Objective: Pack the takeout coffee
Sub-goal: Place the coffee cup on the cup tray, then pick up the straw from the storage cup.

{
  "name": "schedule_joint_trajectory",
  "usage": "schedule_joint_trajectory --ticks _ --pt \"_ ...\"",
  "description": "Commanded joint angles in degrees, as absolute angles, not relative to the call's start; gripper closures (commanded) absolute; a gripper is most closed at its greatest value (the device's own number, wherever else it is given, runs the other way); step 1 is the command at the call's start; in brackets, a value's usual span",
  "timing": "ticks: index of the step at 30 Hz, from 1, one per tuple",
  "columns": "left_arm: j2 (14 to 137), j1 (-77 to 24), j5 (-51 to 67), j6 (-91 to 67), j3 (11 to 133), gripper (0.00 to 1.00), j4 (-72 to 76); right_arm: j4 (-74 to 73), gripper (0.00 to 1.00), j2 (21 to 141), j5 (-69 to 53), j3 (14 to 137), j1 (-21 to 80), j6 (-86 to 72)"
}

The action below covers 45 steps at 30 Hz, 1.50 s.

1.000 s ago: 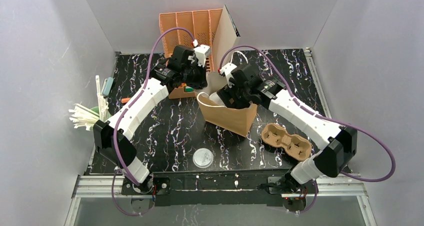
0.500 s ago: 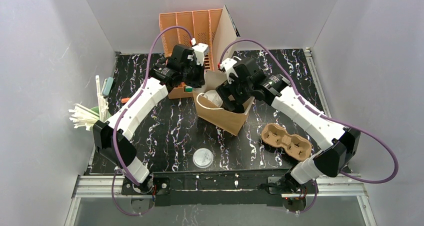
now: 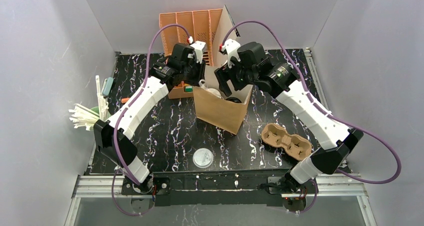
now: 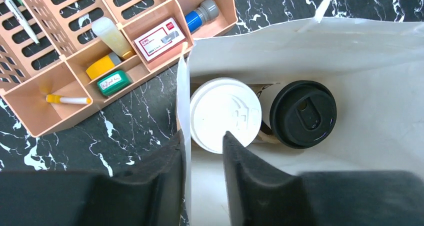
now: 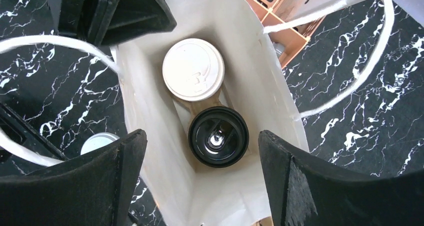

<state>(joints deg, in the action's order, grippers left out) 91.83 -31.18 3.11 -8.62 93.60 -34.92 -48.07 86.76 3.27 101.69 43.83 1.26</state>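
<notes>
white-lidded cup (image 4: 226, 115) and black-lidded cup (image 4: 303, 114) upright in the paper bag (image 4: 350, 51)
the two stand just beside each other, seen from above. the left gripper (image 4: 202, 141) straddles the bag's side wall, jaws a little apart with the wall between them. outside the bag, an orange organiser (image 4: 22, 98) sits on the marble table (image 4: 125, 131).

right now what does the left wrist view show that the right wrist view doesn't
Only the left wrist view: the organiser's contents, including a red-and-white box, a yellow roll and a green stamp, and the left gripper, narrowly open, astride the paper bag's wall. Only the right wrist view: the right gripper spread wide above the paper bag, and what looks like a pale round lid on the table outside it. Both: the paper bag with a white-lidded cup and the black-lidded cup side by side inside.
</notes>
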Motion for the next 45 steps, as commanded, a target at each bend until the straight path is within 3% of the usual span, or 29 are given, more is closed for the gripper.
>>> schedule_joint_trajectory --ticks 1,4,8,18,24,30,38,42,45 --pt "91.72 -30.85 -0.10 -10.56 96.98 0.63 -35.20 -47.80 0.11 86.86 5.12 105.65 43.43 0.56" --pt "91.64 -30.85 -2.65 -12.11 99.57 0.52 -36.04 -46.77 0.13 86.46 6.01 106.57 43.34 0.44" --pt "90.35 -30.85 -6.02 -13.34 102.10 0.44 -36.92 -45.45 0.13 86.44 7.21 107.05 43.31 -2.12" --pt "83.15 -30.76 -24.36 -17.13 105.84 0.37 -45.91 -54.30 0.12 97.56 7.21 127.08 42.46 -8.63" --pt "77.89 -28.27 -44.12 -22.56 104.60 0.26 -55.27 -51.52 0.19 93.18 11.36 122.08 42.45 -8.29" --pt "78.94 -20.51 -57.49 -17.35 103.24 0.24 -60.89 -52.26 0.21 91.53 14.74 120.15 42.45 -10.52" --pt "79.03 -1.54 -53.67 -8.68 94.64 0.20 -46.07 -57.23 0.23 93.12 12.33 119.45 42.52 -15.18" --pt "81.48 -0.11 -59.17 -8.45 92.89 0.10 -41.35 -58.27 0.23 93.53 11.69 119.18 42.50 -16.05" --pt "82.17 2.84 -58.15 -8.40 90.42 0.10 -36.80 -58.45 0.23 93.94 11.34 120.04 42.46 -15.68"
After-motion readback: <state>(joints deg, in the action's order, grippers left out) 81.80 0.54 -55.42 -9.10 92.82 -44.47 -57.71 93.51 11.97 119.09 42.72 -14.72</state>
